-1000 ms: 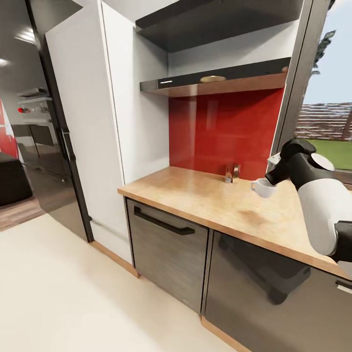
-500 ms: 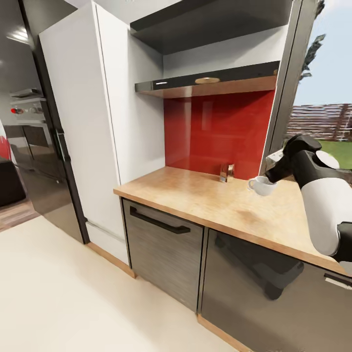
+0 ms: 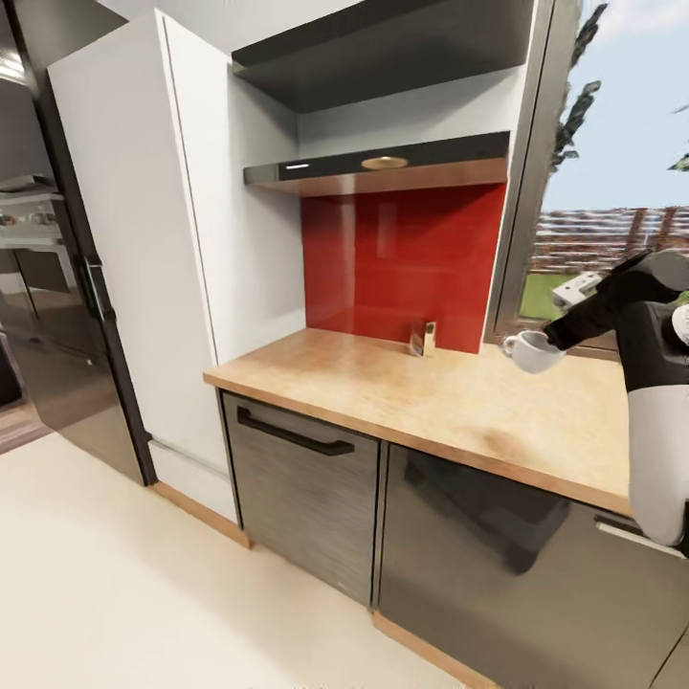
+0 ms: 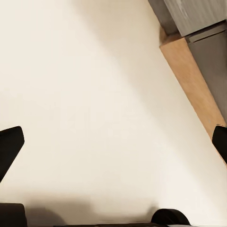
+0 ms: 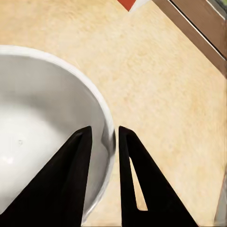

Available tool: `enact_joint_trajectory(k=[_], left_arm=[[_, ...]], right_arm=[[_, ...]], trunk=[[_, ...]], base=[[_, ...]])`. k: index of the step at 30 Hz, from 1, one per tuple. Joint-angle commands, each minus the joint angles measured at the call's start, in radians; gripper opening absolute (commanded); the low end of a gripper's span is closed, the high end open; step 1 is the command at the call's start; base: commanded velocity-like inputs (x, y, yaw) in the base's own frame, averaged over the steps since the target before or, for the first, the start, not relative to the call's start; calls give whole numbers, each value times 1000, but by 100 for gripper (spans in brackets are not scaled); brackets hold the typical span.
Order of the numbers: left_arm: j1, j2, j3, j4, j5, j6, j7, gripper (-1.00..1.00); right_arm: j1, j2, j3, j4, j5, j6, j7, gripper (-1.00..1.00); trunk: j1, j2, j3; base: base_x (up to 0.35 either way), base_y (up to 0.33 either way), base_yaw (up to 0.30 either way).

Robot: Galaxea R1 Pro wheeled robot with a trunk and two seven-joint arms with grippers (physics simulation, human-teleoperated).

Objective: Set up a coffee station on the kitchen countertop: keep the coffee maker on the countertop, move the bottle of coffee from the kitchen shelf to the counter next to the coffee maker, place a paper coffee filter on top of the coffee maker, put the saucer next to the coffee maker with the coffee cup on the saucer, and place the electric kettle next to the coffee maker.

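Right hand (image 3: pixel 558 342) is closed on the cup (image 3: pixel 532 351) rim, one finger inside, holding it above the worktop (image 3: pixel 431 397). Left hand (image 4: pixel 113 142) is spread wide, empty. No saucer in view; placing remains.

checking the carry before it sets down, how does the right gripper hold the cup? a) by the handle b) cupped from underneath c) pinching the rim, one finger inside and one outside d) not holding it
c: in the right wrist view the right gripper has one finger inside the coffee cup and one outside, clamped across its rim above the kitchen countertop.
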Motion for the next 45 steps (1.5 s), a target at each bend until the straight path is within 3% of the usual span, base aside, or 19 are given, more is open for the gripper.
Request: enact_joint_trajectory(k=[1, 12, 23, 45], left_arm=[[-1, 0, -7, 0, 8, 2, -3, 100], [-1, 0, -8, 0, 8, 2, -3, 100], [-1, 0, -8, 0, 8, 2, -3, 100], [-1, 0, -8, 0, 8, 2, -3, 100]], right_arm=[[12, -1, 0, -16, 30, 9, 33, -100], [28, -6, -3, -40, 56, 8, 66, -100], [29, -19, -3, -44, 57, 8, 67, -100], [65, -35, -3, -44, 59, 8, 66, -100]], trunk=[[0, -1, -1], [0, -1, 7], [0, -1, 8], [0, -1, 8]], base=[[-104, -21, -163], [-47, -100, -225], [-79, -246, -66], [-4, -13, -244]])
